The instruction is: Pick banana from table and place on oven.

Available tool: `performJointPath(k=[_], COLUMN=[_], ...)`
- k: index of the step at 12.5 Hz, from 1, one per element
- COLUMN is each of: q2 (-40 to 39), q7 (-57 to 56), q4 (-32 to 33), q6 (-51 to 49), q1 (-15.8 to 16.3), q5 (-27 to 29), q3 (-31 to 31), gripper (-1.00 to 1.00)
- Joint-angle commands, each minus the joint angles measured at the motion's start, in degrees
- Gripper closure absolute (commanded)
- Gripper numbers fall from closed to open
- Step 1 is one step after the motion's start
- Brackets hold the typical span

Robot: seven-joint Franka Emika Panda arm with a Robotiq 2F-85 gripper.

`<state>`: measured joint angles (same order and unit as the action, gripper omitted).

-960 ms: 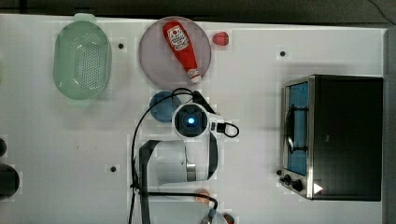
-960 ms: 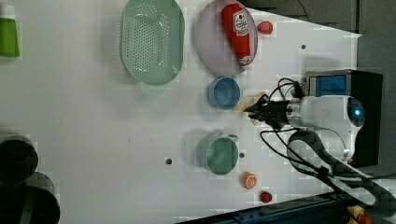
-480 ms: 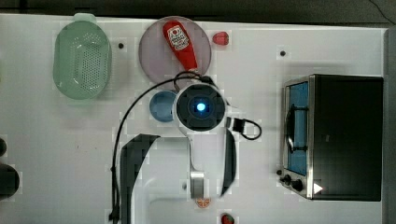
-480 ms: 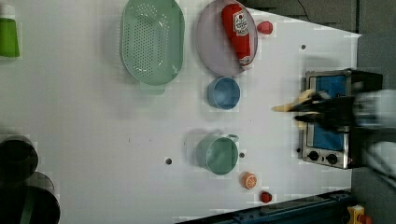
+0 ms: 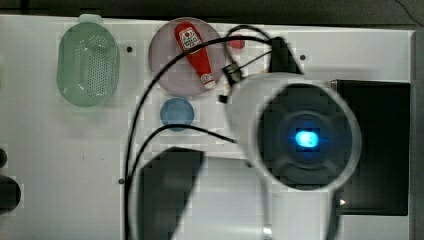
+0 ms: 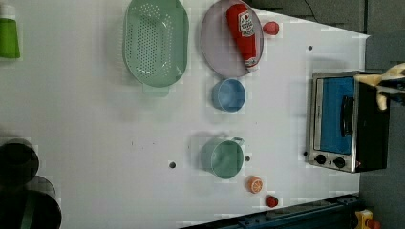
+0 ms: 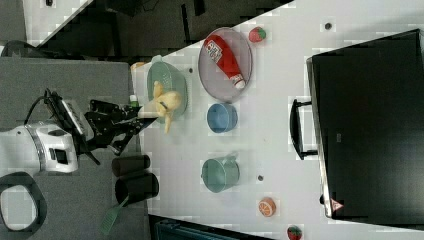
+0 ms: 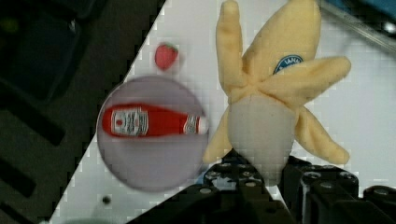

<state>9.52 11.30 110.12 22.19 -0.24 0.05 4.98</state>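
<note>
Banana [image 8: 266,112] (peel flaps splayed) sits clamped in the gripper [image 8: 261,179], jaws nearly closed around its whitish end, raised above the white table [image 6: 95,119] near the oven [image 6: 367,129].

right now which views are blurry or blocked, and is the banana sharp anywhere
Top view: the arm looms soft and out of focus, covering much of the oven. Wrist view: the banana is fairly sharp, the ketchup bottle softer. Left view: the banana is smeared at the edge.
</note>
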Motion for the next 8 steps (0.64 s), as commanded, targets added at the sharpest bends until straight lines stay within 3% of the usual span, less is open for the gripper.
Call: performJointPath(k=[1,8], q2=[-3.28,-12.34], q7=[-6.87,-36.53], q4=[0.47,-1.18], q6=[-4.53,1.52], q1=[-2.53,-2.94], q5=[-0.83,-3.88], q3=[8.07,25.43], gripper=[0.61,0.61])
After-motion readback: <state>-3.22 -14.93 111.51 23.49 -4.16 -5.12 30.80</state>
